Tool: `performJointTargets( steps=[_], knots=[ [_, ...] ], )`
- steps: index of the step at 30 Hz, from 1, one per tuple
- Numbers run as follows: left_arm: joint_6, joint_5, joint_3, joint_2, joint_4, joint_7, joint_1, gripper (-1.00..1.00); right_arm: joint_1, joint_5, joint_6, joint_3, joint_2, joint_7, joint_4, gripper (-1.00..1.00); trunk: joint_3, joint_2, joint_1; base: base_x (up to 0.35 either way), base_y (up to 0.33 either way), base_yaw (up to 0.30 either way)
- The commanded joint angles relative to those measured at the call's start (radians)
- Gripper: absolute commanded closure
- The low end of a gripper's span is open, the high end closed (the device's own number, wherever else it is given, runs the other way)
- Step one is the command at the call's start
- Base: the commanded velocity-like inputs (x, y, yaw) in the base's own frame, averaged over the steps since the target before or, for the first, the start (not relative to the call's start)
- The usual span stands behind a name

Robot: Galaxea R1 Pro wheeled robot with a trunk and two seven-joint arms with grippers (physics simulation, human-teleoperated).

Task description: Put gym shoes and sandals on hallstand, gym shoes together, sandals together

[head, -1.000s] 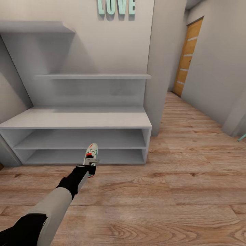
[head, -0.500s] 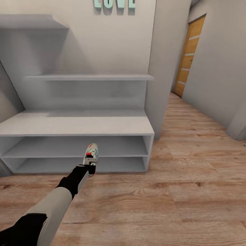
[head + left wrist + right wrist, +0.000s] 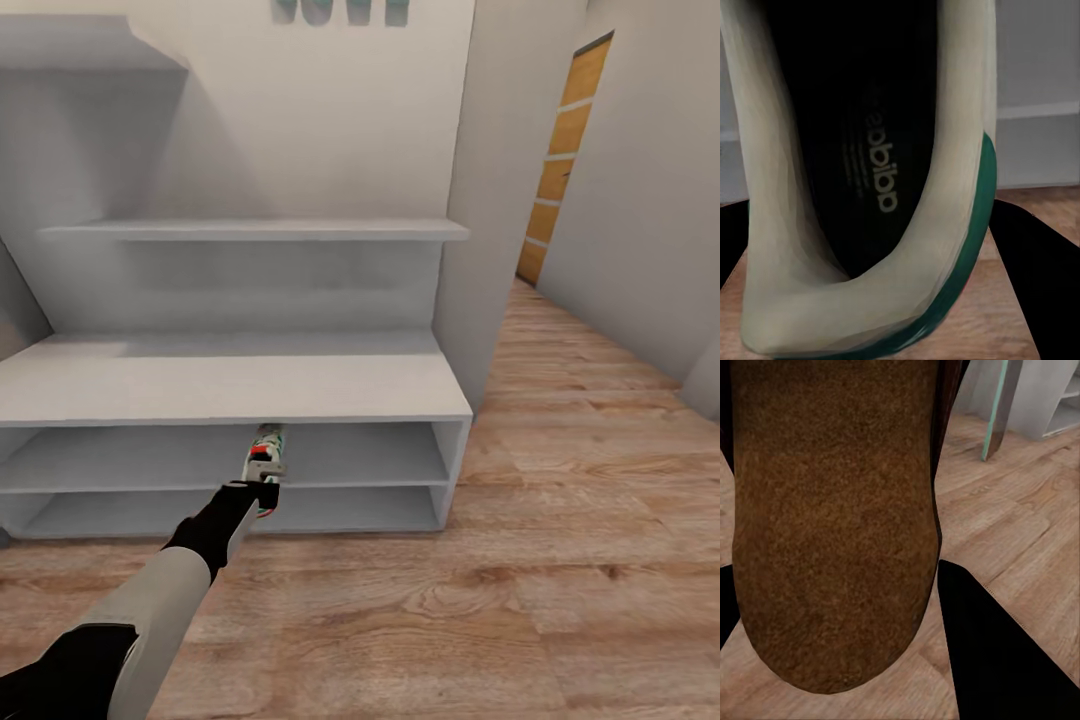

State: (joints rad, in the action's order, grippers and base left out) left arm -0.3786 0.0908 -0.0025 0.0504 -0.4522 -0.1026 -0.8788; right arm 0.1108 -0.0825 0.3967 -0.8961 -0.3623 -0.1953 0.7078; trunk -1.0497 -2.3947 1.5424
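Note:
A white gym shoe [image 3: 268, 448] with green and red-orange marks hangs in my left gripper [image 3: 265, 487], which is shut on it. It is held just in front of the hallstand [image 3: 200, 386], level with the upper open shelf [image 3: 370, 455] below the bench top. Up close, the gym shoe [image 3: 870, 172] shows its dark insole and green stripe, with my left gripper [image 3: 889, 300] clamped on it. My right gripper [image 3: 840, 607] is shut on a brown sandal [image 3: 832, 510] above the corridor floor [image 3: 1020, 510].
Wood plank floor [image 3: 500, 600] stretches ahead and to the right. A wall corner [image 3: 490, 250] stands right of the hallstand, and an orange door [image 3: 560, 160] is farther down the corridor. A teal mirror frame [image 3: 996, 412] leans beyond the sandal.
The whole head view has shifted as the robot came closer to the hallstand. The held gym shoe now lies just under the bench top's front edge.

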Motion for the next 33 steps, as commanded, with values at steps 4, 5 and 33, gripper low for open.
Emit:
performJointTargets(
  steps=[4,5,33],
  knots=[
    [-0.005,0.01,-0.002,0.001,-0.008,0.0,0.002,1.0,0.001,-0.013,0.001,-0.003,0.0,-0.01,-0.001,1.0,-0.001,0.0,0.0,0.092,0.058,0.0],
    [-0.005,0.009,-0.002,0.001,-0.008,0.0,0.002,1.0,0.001,-0.013,0.001,-0.003,0.0,-0.01,-0.001,1.0,-0.001,0.0,0.0,0.044,0.017,0.0],
    [-0.007,0.009,-0.002,0.002,-0.01,0.0,0.0,1.0,0.0,-0.013,0.001,-0.003,0.0,-0.01,0.0,1.0,-0.02,-0.042,0.023,0.126,0.001,0.0]
  ],
)
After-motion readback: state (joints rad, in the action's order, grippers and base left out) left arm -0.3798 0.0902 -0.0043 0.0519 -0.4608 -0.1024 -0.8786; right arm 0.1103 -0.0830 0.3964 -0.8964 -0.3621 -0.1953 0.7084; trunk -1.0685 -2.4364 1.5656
